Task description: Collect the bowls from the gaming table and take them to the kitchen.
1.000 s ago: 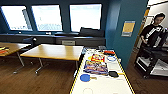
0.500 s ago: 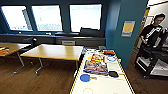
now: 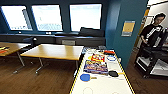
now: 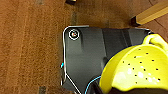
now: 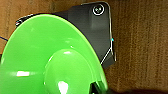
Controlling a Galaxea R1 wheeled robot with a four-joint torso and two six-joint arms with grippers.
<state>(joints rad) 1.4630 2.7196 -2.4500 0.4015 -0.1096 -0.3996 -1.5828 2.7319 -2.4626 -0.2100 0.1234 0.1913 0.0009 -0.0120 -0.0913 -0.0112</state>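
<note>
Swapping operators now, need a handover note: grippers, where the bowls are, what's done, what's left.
Left wrist view: the yellow bowl sits right at the camera above brown carpet, apparently carried; fingers not discernible.
Right wrist view: the green bowl likewise.
Gaming table is just ahead, with a blue paddle, black paddle and game boxes on it; no bowls seen there.
Done: both bowls appear collected.
Left: get them to the kitchen.
A person stands right.

light: daylight through blown-out windows (image 3: 47, 17), room dim
glare: highlights on green bowl (image 5: 50, 62)
focus: all views soft, blurry
</note>
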